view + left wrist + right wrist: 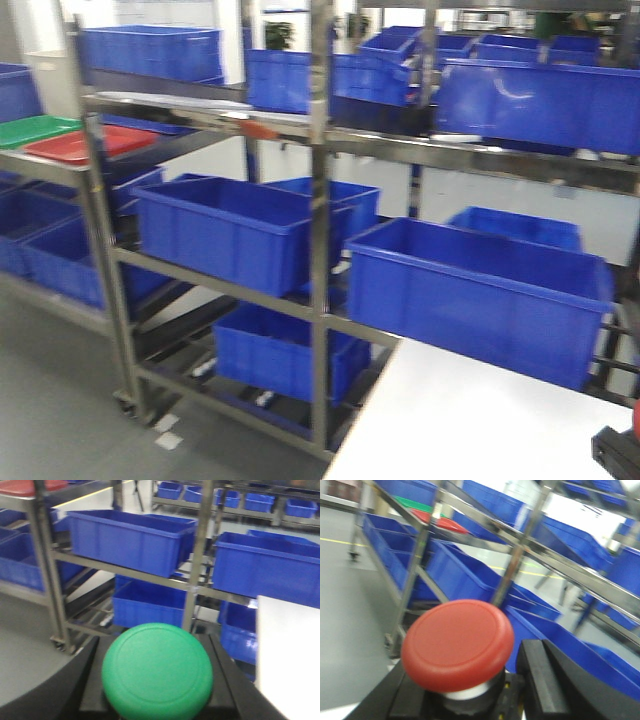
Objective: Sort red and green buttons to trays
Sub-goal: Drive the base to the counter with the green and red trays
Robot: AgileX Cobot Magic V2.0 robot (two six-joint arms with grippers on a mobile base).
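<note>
1. The left end effector [156, 647] is clamped on the green button [157, 672]. Its black fingers [82, 682] flank the base under the round cap, which fills the lower half of the left wrist view.
2. The right end effector [470, 660] looks closed the same way on the red button [457, 642]. One black finger [542, 675] presses in beside the base, while the other is largely hidden under the cap.
3. The green tray [35, 130] and red tray [85, 145] lie side by side on an upper shelf of the steel rack [100, 230], at the far left of the front view. They are well apart from both arms.
4. No button shows in either tray, though blur leaves their floors hard to read.
5. Blue crates [230, 230] fill the other shelves. A white worktop [470, 430] reaches in at lower right.
6. Judged from this, the pick-up is done for both buttons, but neither has been sorted.
7. All of the delivery seems to be left. The robot must get within reach of the trays, bring green over green and red over red, lower each button in turn, and release it.
8. The task appears to be about halfway through at best.
</note>
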